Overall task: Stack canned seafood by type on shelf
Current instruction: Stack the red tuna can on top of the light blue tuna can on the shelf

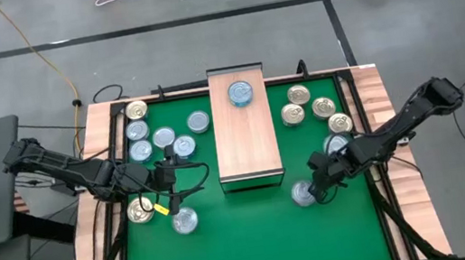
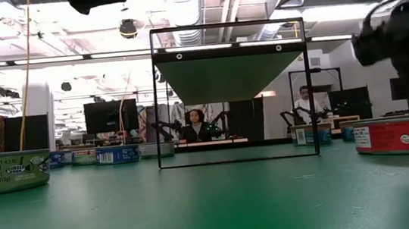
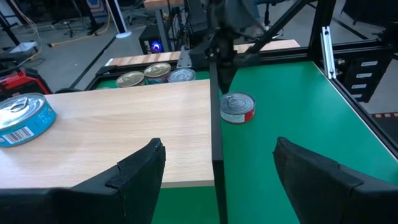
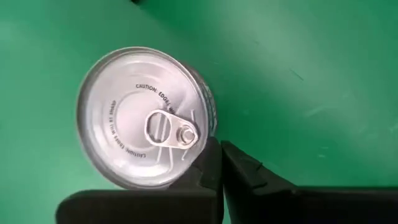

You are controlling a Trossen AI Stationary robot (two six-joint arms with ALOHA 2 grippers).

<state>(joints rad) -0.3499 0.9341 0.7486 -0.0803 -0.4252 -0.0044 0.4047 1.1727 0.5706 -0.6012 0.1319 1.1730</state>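
The shelf [image 1: 247, 137], a light-wood block, lies in the middle of the green mat with one blue-topped can [image 1: 241, 92] on its far end. A silver-topped can with a red label [image 4: 146, 118] [image 1: 304, 195] stands flat on the mat by the shelf's near right corner. My right gripper [image 4: 219, 155] [image 1: 317, 189] is shut and points steeply down right beside that can's rim. My left gripper [image 3: 214, 174] [image 1: 169, 177] hangs open, nothing between its fingers, left of the shelf's near end and facing it. My right gripper's shut fingertips [image 4: 208, 158] stand close against the rim [image 4: 202, 140] of the silver-topped can, slanting down from above on its side. I cannot tell whether they touch it. The can rests flat on the mat, top up.
Several cans [image 1: 161, 140] are grouped left of the shelf and several gold-topped ones [image 1: 316, 109] right of it. Two more cans [image 1: 141, 211] [image 1: 184, 220] sit near my left gripper. Dark frame rails [image 1: 369, 129] border the mat. The near half of the mat [image 1: 258, 245] is bare.
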